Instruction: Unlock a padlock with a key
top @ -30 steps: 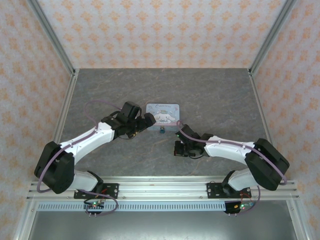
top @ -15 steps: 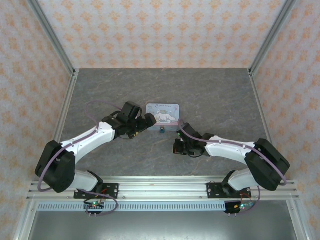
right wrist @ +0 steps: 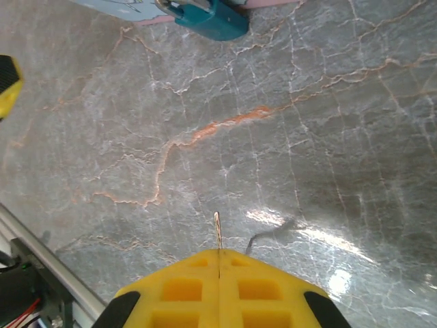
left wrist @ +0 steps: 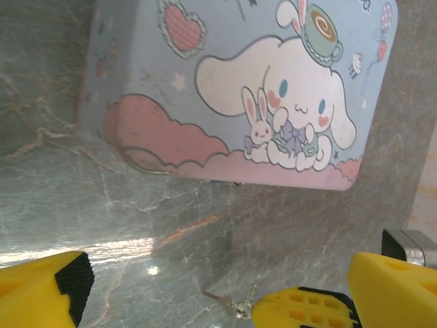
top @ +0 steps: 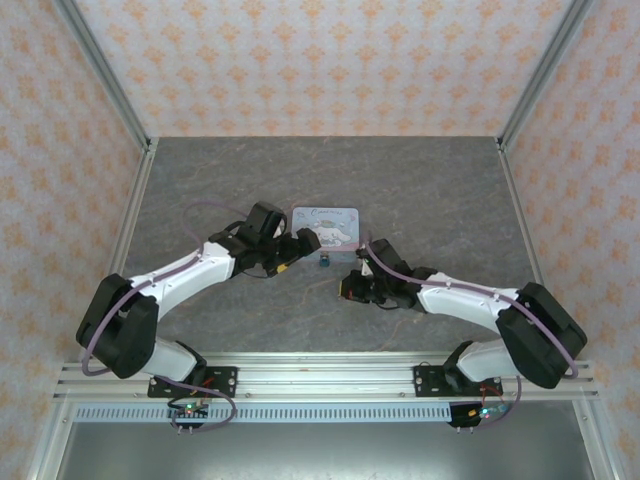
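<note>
**A:** What do we have for a surface, and what stands round it?

**B:** We see a grey stone-patterned tabletop (top: pixel 440 190) veined with pale and orange lines. Cream walls (top: pixel 320 60) papered with an orange floral motif close it on three sides; silvery aluminium posts (top: pixel 100 70) rise at the back corners; a slotted aluminium rail (top: pixel 320 368) runs along the near edge, where both arms are bolted.

**A:** And what lies on the stone?

**B:** A pastel-blue rectangular tin (top: pixel 325 216), printed with a white long-eared cartoon animal, lies flat near the middle. The small dark blue-green padlock (right wrist: pixel 208 17) with its metal shackle rests right against the tin's near long edge.

**A:** How do we find the arms?

**B:** The white-and-black left arm (top: pixel 170 280) has its elbow out to the left and its forearm slanting inward. The left gripper (top: pixel 293 248) sits just beside the tin's near left corner; its yellow fingers (left wrist: pixel 41 290) stand spread wide with nothing between them. The right arm (top: pixel 470 298) mirrors it, elbow out to the right and forearm running leftward. The right gripper (top: pixel 350 285) is low over the stone, near the padlock but apart from it; its fingers (right wrist: pixel 184 290) are pressed together on the thin silvery-grey metal key (right wrist: pixel 217 232). We see the key edge-on, a sliver poking forward from the seam, aimed roughly toward the padlock.
</note>
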